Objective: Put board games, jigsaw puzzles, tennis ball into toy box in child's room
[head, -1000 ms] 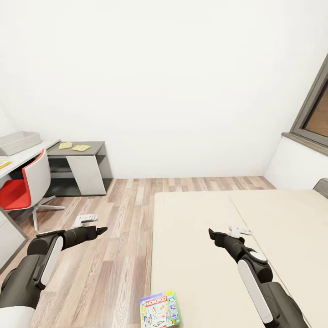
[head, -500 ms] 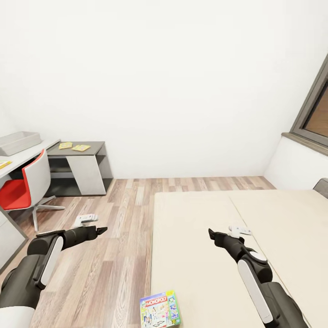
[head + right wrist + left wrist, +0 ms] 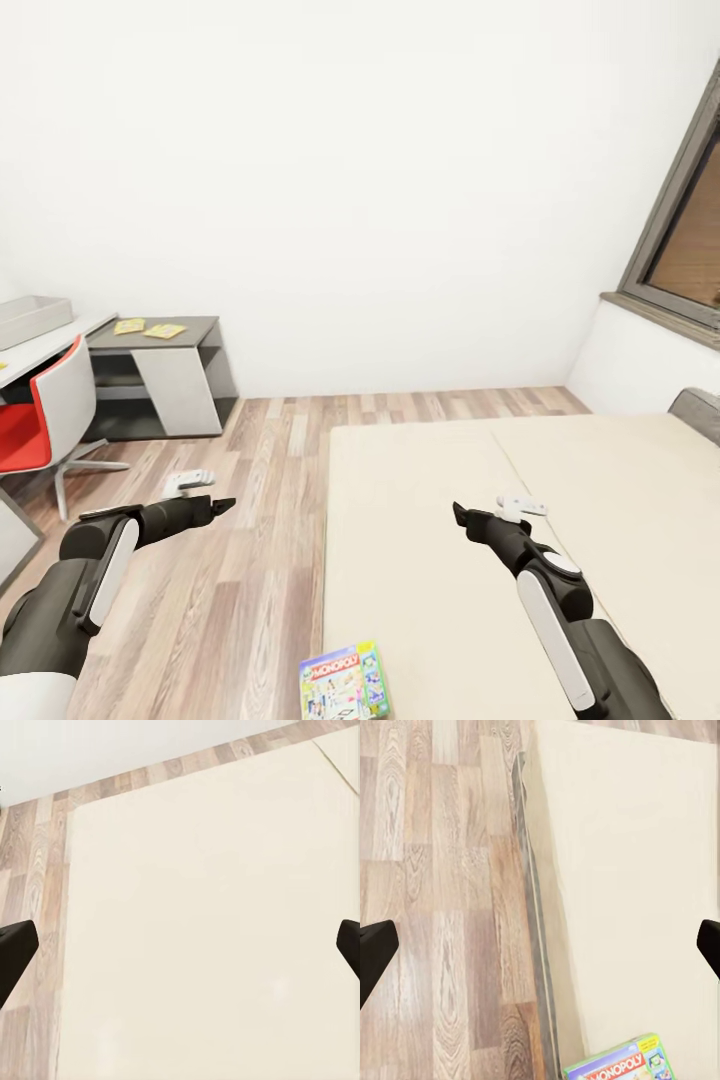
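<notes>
One board game [image 3: 340, 682], a green-edged box lettered MONOPOLY [image 3: 619, 1066], lies flat near the close left corner of the beige bed [image 3: 560, 500]. The pale grey toy box [image 3: 30, 318] stands on the white table [image 3: 55, 342] at the far left. My left gripper [image 3: 222, 503] hovers open over the wood floor beside the bed, its fingertips [image 3: 375, 952] wide apart. My right gripper [image 3: 458, 513] hangs open above bare mattress [image 3: 210, 945], holding nothing. The tennis ball is out of view.
A red and white chair [image 3: 40, 420] stands at the table. A low grey shelf unit [image 3: 160, 375] against the far wall carries two flat yellow squares [image 3: 145, 327], too small to identify. A dark-framed window [image 3: 685, 240] is at the right. Plank floor [image 3: 270, 520] runs between table and bed.
The whole picture has shifted left and slightly down, so the camera has turned right and up. Both arms keep their pose and the game box lies as before.
</notes>
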Tool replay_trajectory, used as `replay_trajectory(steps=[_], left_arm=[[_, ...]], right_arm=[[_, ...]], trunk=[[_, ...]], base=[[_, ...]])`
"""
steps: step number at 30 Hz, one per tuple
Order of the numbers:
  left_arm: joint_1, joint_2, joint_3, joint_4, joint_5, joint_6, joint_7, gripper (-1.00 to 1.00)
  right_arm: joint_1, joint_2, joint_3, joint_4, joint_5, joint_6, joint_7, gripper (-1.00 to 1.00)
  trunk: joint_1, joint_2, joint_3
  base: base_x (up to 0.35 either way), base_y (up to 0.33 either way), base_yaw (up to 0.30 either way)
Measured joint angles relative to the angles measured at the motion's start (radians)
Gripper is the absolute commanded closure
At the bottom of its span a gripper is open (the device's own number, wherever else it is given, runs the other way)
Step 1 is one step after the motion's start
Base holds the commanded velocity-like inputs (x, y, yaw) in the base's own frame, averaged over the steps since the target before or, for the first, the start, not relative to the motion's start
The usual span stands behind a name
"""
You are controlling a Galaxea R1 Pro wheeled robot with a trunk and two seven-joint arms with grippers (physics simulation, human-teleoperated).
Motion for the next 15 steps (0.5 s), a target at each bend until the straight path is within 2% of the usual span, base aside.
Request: replay_trajectory(steps=[15], left_arm=[[0.0,0.0,0.0,0.0,0.001,0.0,-0.001,-1.0]], right_arm=[[0.0,0.007,0.005,0.0,0.001,0.0,0.0,-1.0]], trunk=[[0.0,0.0,0.023]], base=[[0.0,0.0,-0.074]])
